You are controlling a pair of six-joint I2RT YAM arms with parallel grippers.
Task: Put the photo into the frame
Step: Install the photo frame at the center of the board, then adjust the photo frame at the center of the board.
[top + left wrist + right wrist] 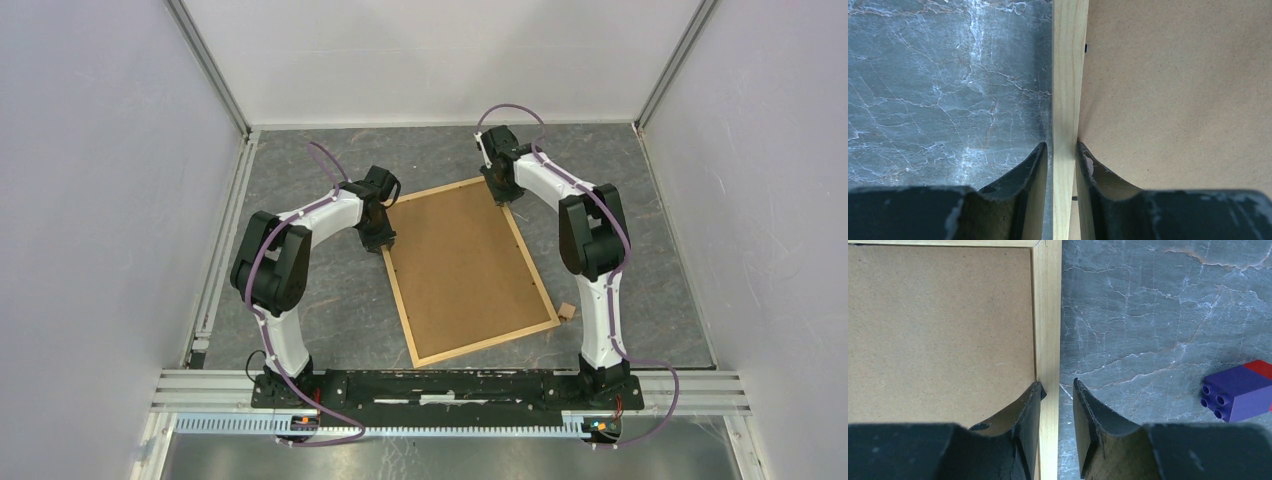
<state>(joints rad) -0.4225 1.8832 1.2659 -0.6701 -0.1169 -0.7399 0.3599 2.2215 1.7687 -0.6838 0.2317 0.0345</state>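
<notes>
Frame (465, 270) back-up: brown panel, pale rim; left jaws astride rim, right jaws unclear.

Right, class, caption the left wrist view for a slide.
Left gripper straddles the frame's wooden rail between fibreboard back and grey marbled table.

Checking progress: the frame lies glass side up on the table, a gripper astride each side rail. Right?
No: the frame lies back side up, its brown fibreboard back showing in the top external view. The left gripper and right gripper do each straddle a side rail.
</notes>
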